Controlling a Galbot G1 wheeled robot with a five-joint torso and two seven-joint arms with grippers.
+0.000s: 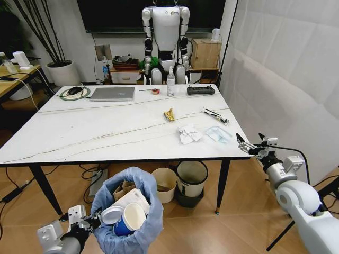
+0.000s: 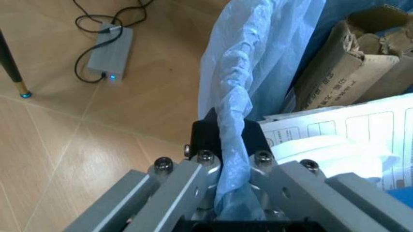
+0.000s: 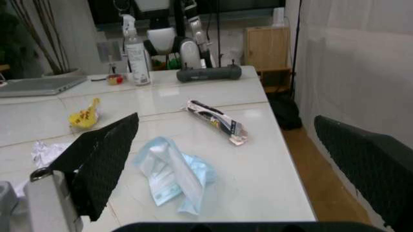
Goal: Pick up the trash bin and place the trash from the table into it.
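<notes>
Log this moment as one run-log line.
left gripper: shut on trash bin bag rim | right gripper: open, at table edge by light-blue face mask | bin: part-filled

Even indoor light | soft shadows under table — wrist views blurry (near parts)

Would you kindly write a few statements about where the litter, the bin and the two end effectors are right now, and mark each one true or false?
1. The left end effector is shut on the blue bag of the trash bin. True.
2. The right end effector holds the yellow snack wrapper. False: it is open and empty, beside the table edge near the light-blue face mask; the yellow wrapper lies on the tabletop.
3. A blue paper cup is already in the bin. True.
4. The crumpled white tissues are in the bin. False: they lie on the table.
</notes>
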